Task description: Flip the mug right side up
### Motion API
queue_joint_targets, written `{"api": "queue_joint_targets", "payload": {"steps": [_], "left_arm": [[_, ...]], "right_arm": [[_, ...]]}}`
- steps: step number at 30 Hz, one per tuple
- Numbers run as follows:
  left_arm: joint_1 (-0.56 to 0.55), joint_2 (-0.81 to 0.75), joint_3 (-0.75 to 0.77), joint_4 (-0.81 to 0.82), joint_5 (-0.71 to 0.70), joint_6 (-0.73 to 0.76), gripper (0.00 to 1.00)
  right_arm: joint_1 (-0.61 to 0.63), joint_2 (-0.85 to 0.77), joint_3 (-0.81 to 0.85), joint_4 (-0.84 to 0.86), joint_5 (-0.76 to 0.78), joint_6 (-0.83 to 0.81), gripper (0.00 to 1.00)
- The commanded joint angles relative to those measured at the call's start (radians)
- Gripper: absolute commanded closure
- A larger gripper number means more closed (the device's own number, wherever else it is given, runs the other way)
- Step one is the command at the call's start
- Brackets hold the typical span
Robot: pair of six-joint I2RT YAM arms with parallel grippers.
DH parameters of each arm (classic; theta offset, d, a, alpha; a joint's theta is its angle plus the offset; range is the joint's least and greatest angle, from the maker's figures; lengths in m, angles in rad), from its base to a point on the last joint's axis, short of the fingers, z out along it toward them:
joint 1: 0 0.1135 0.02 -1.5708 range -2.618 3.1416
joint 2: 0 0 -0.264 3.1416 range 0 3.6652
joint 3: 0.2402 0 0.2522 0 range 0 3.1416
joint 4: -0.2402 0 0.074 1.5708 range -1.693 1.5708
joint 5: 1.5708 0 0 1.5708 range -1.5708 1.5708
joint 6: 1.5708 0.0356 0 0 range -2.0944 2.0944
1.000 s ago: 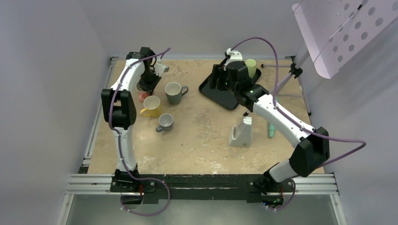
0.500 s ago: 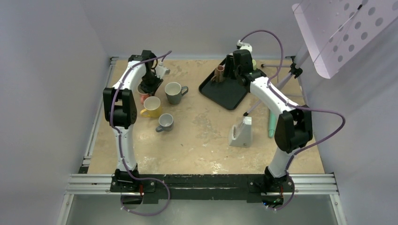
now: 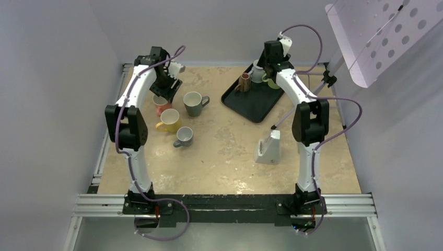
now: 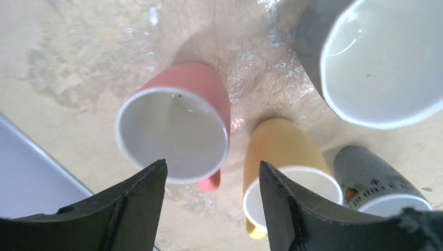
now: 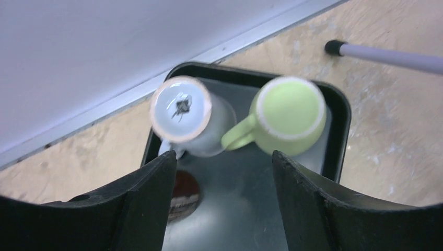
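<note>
A pink mug point(image 4: 172, 133) stands upright on the table, mouth up, just below and between the fingers of my left gripper point(image 4: 211, 167), which is open and holds nothing. From above, the left gripper point(image 3: 168, 89) hangs over the pink mug point(image 3: 161, 104). On the black tray point(image 5: 337, 125), a pale blue mug point(image 5: 181, 111) and a green mug point(image 5: 290, 115) stand bottom up. A brown striped mug point(image 5: 183, 201) is partly hidden by one finger. My right gripper point(image 5: 223, 157) hovers open above the tray, empty.
Beside the pink mug stand a yellow mug point(image 4: 287, 178), a large grey mug point(image 4: 381, 57) and a small patterned grey mug point(image 4: 373, 180), all mouth up. A grey wedge-shaped block point(image 3: 269, 147) sits mid-table. A lamp stand leg point(image 5: 386, 55) lies right of the tray.
My left gripper has opened, let go of the pink mug and risen a little. The right arm has swung back over the far end of the tray, uncovering the mugs.
</note>
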Motion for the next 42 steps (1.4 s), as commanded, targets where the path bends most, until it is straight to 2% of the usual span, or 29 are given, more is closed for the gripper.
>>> {"api": "queue_joint_targets", "payload": {"steps": [1,4,10,15,17,22,25,30,33,36,40,42], "left_arm": [[0.001,-0.184,-0.034,-0.002,0.031,-0.033,0.31],[0.001,-0.249,-0.084,-0.001,0.068,-0.034,0.30],[0.001,-0.324,-0.143,-0.006,0.084,-0.019,0.30],[0.001,-0.340,-0.153,-0.042,0.096,-0.017,0.30],[0.001,-0.345,-0.158,-0.038,0.103,-0.019,0.30],[0.001,-0.347,-0.150,-0.039,0.118,-0.028,0.30],[0.001,-0.353,-0.152,-0.042,0.127,-0.030,0.29],[0.001,-0.369,-0.170,-0.043,0.143,-0.024,0.30],[0.001,-0.387,-0.179,-0.043,0.164,-0.025,0.30],[0.001,-0.403,-0.189,-0.038,0.183,-0.026,0.30],[0.001,-0.409,-0.191,-0.047,0.211,-0.028,0.30],[0.001,-0.414,-0.190,-0.057,0.239,-0.029,0.30]], "right_arm": [[-0.040,0.073,0.155,-0.044,0.085,-0.043,0.27],[-0.055,0.137,0.230,-0.053,0.105,-0.134,0.23],[-0.063,0.243,0.312,-0.030,0.036,-0.371,0.25],[-0.068,0.305,0.354,-0.118,0.071,-0.450,0.28],[-0.068,0.306,0.326,-0.134,0.076,-0.465,0.31],[-0.068,0.224,0.162,-0.088,0.037,-0.480,0.46],[-0.061,0.127,0.011,-0.007,-0.019,-0.496,0.48],[-0.038,-0.042,-0.254,0.122,-0.162,-0.621,0.45],[-0.034,-0.115,-0.369,0.171,-0.236,-0.672,0.35],[-0.034,-0.157,-0.413,0.181,-0.228,-0.704,0.26],[-0.016,-0.211,-0.411,0.178,-0.172,-0.725,0.21],[0.005,-0.240,-0.401,0.176,-0.090,-0.705,0.20]]}}
